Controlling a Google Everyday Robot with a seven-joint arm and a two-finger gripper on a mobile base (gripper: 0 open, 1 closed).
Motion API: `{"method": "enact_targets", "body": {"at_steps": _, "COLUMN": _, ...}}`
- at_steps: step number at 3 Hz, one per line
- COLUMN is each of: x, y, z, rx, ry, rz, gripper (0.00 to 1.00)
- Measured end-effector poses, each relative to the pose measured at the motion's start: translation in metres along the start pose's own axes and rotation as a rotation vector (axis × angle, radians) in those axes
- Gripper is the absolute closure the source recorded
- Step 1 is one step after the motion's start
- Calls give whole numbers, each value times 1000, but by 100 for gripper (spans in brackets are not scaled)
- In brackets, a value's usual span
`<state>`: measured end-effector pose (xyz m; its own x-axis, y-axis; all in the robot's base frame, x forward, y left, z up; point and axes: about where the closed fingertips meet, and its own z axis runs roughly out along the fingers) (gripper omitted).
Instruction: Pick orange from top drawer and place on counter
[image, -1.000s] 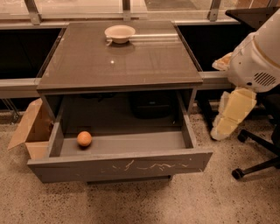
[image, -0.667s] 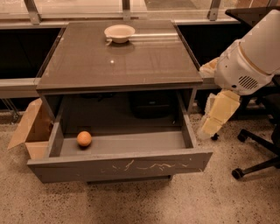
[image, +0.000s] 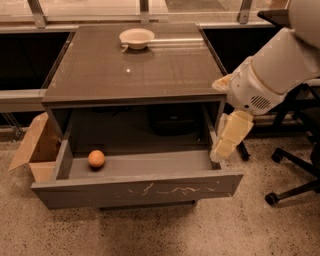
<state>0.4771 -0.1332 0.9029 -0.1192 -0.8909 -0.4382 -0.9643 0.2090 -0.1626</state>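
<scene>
One orange (image: 96, 158) lies at the left end of the open top drawer (image: 140, 188), near its left wall; the gripper (image: 220, 152) hangs by the drawer's right side, well apart from the fruit, and it is spread open; it should cross leftward above the rim, then drop straight down; one cream bowl (image: 137, 37) on the worktop (image: 135, 75); one cardboard box (image: 35, 145) on the floor.

Glossy counter (image: 150, 70), scratched matt drawer (image: 140, 191); smooth cream pincer (image: 220, 152) at its right.
</scene>
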Motion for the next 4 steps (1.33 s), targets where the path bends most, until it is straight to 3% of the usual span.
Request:
{"method": "enact_targets", "body": {"at_steps": 1, "x": -25, "y": -3, "z": 66, "rx": -51, "ry": -99, "rz": -77, "gripper": 0}}
{"method": "enact_targets", "body": {"at_steps": 2, "x": -40, "y": -5, "z": 106, "rx": -98, "ry": -169, "rz": -106, "gripper": 0}}
{"method": "enact_targets", "body": {"at_steps": 3, "x": -56, "y": -15, "z": 159, "rx": -166, "ry": -248, "rz": -71, "gripper": 0}}
{"method": "enact_targets", "body": {"at_steps": 4, "x": -63, "y": -22, "z": 193, "rx": -208, "ry": -279, "rz": -44, "gripper": 0}}
